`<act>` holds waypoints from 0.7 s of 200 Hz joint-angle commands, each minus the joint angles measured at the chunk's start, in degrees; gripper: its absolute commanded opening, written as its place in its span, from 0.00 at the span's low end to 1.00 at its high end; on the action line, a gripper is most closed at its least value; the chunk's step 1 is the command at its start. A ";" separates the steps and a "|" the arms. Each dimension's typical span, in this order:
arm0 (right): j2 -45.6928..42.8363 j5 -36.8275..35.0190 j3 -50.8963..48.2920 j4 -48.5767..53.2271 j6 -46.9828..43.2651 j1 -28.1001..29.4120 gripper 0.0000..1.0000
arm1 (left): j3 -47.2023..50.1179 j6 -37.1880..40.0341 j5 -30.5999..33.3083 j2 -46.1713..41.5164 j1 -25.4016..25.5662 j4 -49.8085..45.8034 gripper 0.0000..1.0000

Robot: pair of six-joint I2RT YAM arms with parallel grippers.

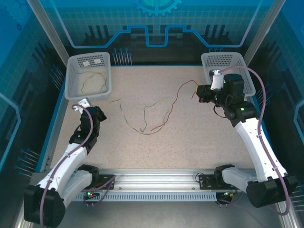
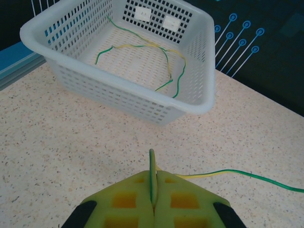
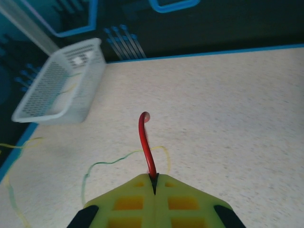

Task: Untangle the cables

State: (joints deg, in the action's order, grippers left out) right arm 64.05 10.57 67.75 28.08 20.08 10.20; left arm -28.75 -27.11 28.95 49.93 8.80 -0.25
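1. The left gripper (image 2: 153, 192) is pinched closed on a yellow-green cable (image 2: 237, 172), just in front of the left basket (image 2: 199, 107).
2. The right gripper (image 3: 153, 185) is clamped on the end of a red cable (image 3: 145, 137), near the right basket (image 1: 223, 59).
3. Both cables trail into a loose tangle (image 1: 147, 121) mid-tabletop (image 1: 213, 137).
4. A second yellow-green cable (image 2: 142, 46) lies inside the left basket.

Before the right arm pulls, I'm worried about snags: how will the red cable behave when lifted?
Probably floppy: the red cable trails in loose curves from the right gripper down to the table. Likely very light, being so thin. It may drag the yellow-green cable along, since they seem to cross mid-table.
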 commanded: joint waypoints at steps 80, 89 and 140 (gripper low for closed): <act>11.10 -21.21 -12.50 -1.31 2.69 2.14 0.00 | -0.25 -1.63 0.06 2.76 0.17 1.05 0.00; 12.49 -21.05 -12.76 -2.19 3.24 2.93 0.00 | -0.34 -1.89 -0.24 2.96 0.17 1.17 0.00; 27.96 -18.93 -9.17 -1.63 8.60 9.92 0.00 | -0.32 -2.65 -1.45 3.47 0.17 1.00 0.00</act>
State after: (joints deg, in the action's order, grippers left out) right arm 85.62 -8.58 56.05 25.96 24.73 16.51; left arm -28.75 -28.58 28.32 53.32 8.80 -0.14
